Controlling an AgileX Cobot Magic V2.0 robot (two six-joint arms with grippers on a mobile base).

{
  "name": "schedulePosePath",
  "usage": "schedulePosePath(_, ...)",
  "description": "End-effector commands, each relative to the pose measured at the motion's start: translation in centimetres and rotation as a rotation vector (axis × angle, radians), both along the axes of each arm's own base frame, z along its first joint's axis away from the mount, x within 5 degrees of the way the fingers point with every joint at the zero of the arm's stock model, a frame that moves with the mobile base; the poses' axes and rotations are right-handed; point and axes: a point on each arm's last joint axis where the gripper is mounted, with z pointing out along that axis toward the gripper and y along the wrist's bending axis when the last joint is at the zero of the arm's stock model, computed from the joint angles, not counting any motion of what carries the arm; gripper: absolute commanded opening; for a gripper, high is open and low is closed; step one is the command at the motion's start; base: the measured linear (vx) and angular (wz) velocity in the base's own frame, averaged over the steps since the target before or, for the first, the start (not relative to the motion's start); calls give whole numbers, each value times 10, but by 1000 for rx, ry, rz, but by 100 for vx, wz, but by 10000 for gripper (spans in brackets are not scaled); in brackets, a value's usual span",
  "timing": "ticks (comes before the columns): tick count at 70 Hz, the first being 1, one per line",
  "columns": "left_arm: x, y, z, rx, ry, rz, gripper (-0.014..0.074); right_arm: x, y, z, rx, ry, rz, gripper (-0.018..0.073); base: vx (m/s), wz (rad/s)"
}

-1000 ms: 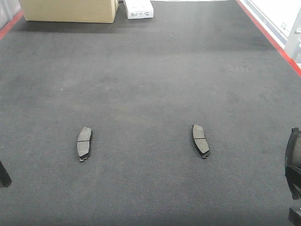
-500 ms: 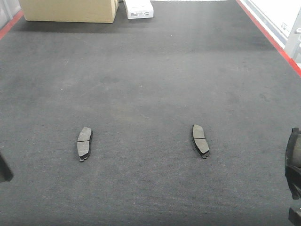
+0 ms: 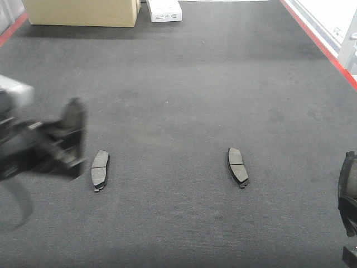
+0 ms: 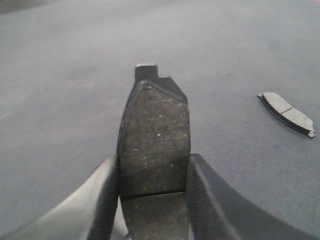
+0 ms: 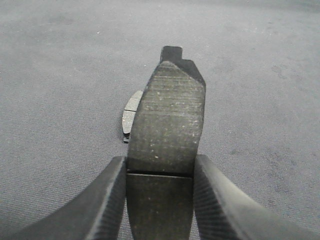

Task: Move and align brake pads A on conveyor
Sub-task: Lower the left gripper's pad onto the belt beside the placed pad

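**Grey pads going down on the belt, one in each gripper**

Dark felt-like conveyor [image 3: 184,84] is carrying two brake pads flat on its surface: the left resting pad [image 3: 100,170] and the right resting pad [image 3: 238,166], well apart and roughly level with each other across the belt. Two more pads are being carried. The left gripper [image 4: 152,172] is clenching the left held pad [image 4: 154,140] edge to edge, with the notched tab sticking out ahead of the fingers [image 4: 102,197]. In the front view that arm shows only as a motion-blurred shape just beside the left resting pad. The right gripper [image 5: 160,172] is grasping the right held pad [image 5: 167,125] the same way, low at the frame's right edge in the front view.

Each pad is looking stiff, flat and dense for its size, with a gritty friction face that should be resisting slip; nothing about it appears fragile. Taking hold across the narrow width near the centre groove, as both grippers are doing, seems the soundest grip, keeping the weight balanced. The likely risk is a pad twisting as it is set down, spoiling its alignment with the resting ones.

A cardboard box [image 3: 83,12] and a white box [image 3: 164,10] are sitting at the belt's far end.
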Motion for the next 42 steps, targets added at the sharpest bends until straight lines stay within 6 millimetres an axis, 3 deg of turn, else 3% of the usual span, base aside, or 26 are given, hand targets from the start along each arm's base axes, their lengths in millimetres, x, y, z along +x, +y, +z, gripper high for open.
schedulePosePath(1, 23, -23, 19, -35, -62, -38, 4, 4, 1, 17, 13, -111, 4, 35, 0, 0)
schedulePosePath(22, 86, -92, -11, -11, 367, -85, 4, 4, 1, 17, 13, -111, 4, 35, 0, 0)
schedulePosePath(30, 111, -102, -26, 4, 533, 5, 5, 4, 1, 17, 13, -111, 4, 35, 0, 0)
schedulePosePath(42, 140, -111, -45, -75, 635, 200, 21, 3, 1, 17, 13, -109, 4, 35, 0, 0)
